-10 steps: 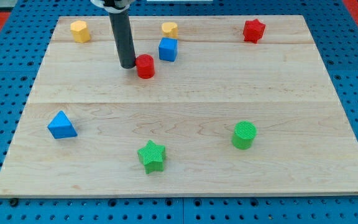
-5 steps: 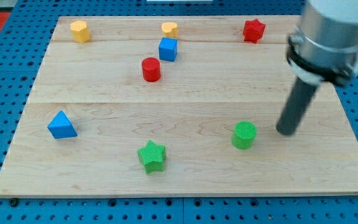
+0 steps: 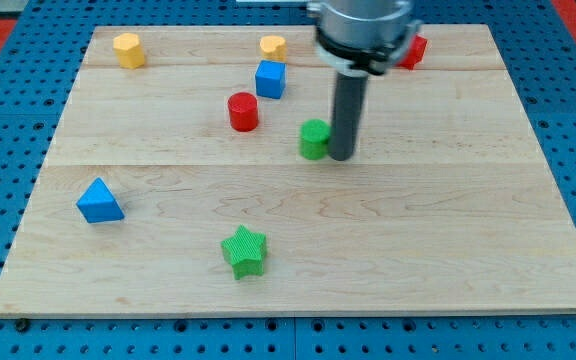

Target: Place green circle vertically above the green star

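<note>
Green circle (image 3: pixel 314 139) — light, rigid, slid readily; my tip (image 3: pixel 341 156) touched its right side. No claw fitted — push its right flank toward green star (image 3: pixel 244 250).

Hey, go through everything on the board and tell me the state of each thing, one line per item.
my tip: on the board, against the green circle's right side.
green circle: upright, up and right of the green star.
green star: flat, near the view's bottom.
red cylinder: upright, alone.
blue cube: below the yellow block.
yellow block: top edge.
yellow hexagon: top left.
red star: partly hidden by the arm.
blue triangle: left side.
</note>
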